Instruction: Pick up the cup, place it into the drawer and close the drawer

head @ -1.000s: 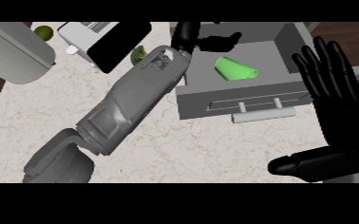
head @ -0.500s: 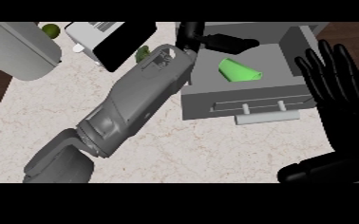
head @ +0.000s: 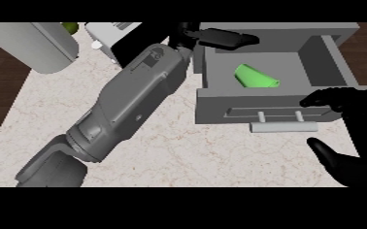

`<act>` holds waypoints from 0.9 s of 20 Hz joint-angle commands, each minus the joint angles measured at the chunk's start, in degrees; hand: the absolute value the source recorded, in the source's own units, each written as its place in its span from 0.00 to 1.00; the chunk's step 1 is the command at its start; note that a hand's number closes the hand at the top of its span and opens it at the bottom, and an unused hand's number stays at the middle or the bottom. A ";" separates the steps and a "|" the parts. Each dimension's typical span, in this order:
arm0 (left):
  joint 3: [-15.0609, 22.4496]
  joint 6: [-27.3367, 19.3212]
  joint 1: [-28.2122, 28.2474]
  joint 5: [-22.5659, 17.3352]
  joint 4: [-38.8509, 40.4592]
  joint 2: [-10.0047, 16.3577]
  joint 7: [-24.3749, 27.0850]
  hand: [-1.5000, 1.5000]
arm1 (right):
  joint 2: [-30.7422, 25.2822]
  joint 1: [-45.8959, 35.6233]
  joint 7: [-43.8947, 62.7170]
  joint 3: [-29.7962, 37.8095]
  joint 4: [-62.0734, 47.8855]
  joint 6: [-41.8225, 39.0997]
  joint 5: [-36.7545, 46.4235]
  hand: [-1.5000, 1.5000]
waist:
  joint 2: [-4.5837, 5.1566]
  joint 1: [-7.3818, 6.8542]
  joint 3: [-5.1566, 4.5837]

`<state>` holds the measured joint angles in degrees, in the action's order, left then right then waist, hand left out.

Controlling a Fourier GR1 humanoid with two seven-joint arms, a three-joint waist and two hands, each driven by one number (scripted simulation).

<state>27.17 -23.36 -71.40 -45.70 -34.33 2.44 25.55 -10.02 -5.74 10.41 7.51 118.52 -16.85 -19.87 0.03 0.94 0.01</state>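
Nearest the lower edge, the right hand is what has changed most. A second ago it stood upright at the right side with its fingers spread and pointing up, well apart from the drawer. Now it has swung down and in, so its dark fingers reach across the right end of the drawer's front panel, just above the handle. Its thumb hangs separately lower down over the pale marbled worktop. Fingers and thumb stand apart and close round nothing; whether the fingertips actually touch the panel I cannot tell. Beyond the handle the drawer is pulled fully out, and the green cup lies on its side on the drawer floor, near the centre and free of both hands. It sits where it did half a second ago, so I judge the placing done. Further back, the left forearm runs up diagonally from the lower left. The left hand is stretched flat over the drawer's back rim, fingers straight and holding nothing, well above and behind the cup. Only the closing seems to be left, and the right hand looks to be lining up for that push. The left hand would need to come off the back rim first, or it risks being caught. At the far left stand a rounded grey appliance and a white object.
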 commanded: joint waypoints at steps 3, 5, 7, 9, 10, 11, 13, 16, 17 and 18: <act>-2.13 -1.29 6.24 -0.81 -10.05 4.73 -1.95 0.00 | -4.76 2.58 -2.40 -1.62 0.63 -5.11 8.11 1.00 | -0.67 -2.44 -0.04; -2.14 0.02 13.19 -1.37 -15.03 8.32 -2.35 0.00 | -3.56 5.05 -1.35 -3.15 4.23 -3.59 10.36 1.00 | -0.92 -2.97 -0.07; -2.38 -0.53 16.75 -1.18 -18.80 10.20 -3.17 0.00 | -5.00 4.41 -2.02 -3.09 2.44 -4.85 12.31 1.00 | -0.72 -2.78 -0.05; -1.29 -0.94 22.47 -1.04 -24.79 12.11 -3.70 0.00 | -7.39 2.36 -0.41 -1.82 1.51 -5.52 12.51 1.00 | -0.85 -3.60 -0.06; -2.98 -1.55 21.50 -1.40 -26.99 14.97 -5.87 0.00 | -6.70 6.90 -4.35 -3.42 1.43 -7.48 15.28 1.00 | -0.72 -2.80 0.00; -1.52 -2.13 25.47 -1.31 -31.84 16.18 -7.36 0.00 | -6.61 6.21 -3.09 -3.37 0.38 -6.73 15.40 1.00 | -0.89 -3.55 -0.01; -3.08 -0.04 30.05 -1.91 -36.01 19.31 -8.44 0.00 | -5.43 6.71 -5.49 -4.16 -0.60 -6.63 17.20 1.00 | -0.52 -2.56 0.00; -4.31 -0.66 36.82 -2.27 -43.60 23.53 -10.02 0.00 | -6.14 5.37 -3.25 -3.75 -1.75 -5.35 19.73 1.00 | -0.51 -2.74 -0.01; -6.05 2.87 38.22 -2.95 -42.12 24.15 -8.46 0.00 | -3.44 5.47 -4.71 -8.62 -2.46 -3.21 26.00 1.00 | -0.26 -2.36 -0.02; -5.42 0.29 41.15 -2.71 -47.45 24.18 -9.70 0.00 | -4.22 1.74 -3.82 -6.66 -5.33 -3.00 24.89 1.00 | -0.32 -2.70 -0.01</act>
<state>22.81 -23.20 -38.48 -47.90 -72.71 23.19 17.29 -14.69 -1.01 6.85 1.77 116.93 -21.22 0.82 -0.44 -1.69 0.00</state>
